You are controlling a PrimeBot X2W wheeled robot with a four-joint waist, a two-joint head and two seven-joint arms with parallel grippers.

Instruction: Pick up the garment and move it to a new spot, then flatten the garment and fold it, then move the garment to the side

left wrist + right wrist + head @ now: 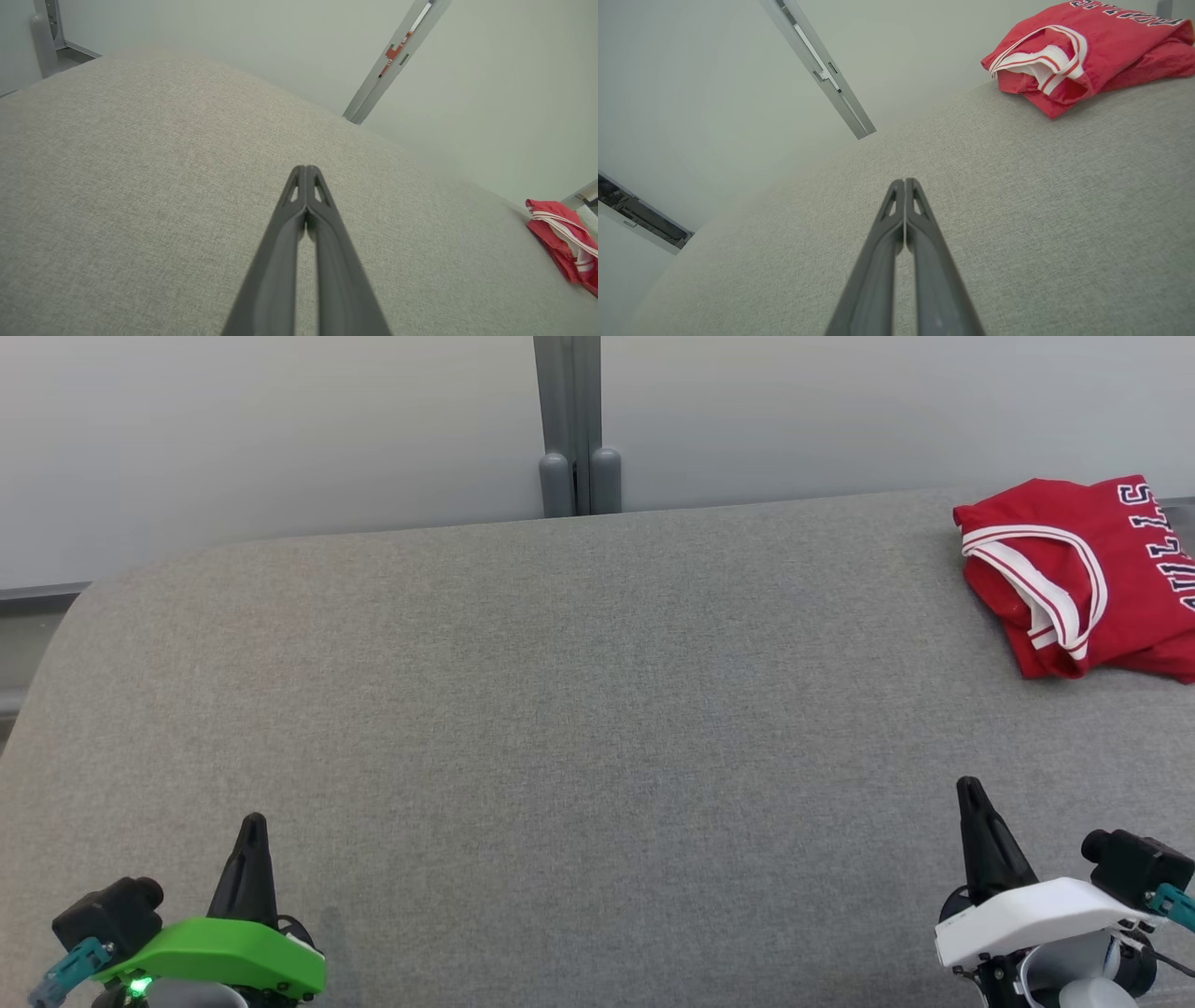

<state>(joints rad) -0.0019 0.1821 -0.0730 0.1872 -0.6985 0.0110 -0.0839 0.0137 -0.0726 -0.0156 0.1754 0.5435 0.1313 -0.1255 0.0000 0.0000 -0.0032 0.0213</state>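
The garment (1083,574) is a red jersey with white and red trim and white lettering, lying folded at the far right of the grey fabric surface (560,709). It also appears at the right edge of the left wrist view as the garment (563,240) and at the top right of the right wrist view as the garment (1083,51). My left gripper (252,823) sits at the lower left, shut and empty, fingertips together (306,169). My right gripper (969,786) sits at the lower right, shut and empty (904,181), well short of the jersey.
A grey post (577,429) stands against the pale wall behind the surface's far edge. The surface has rounded corners at the far left and drops off there.
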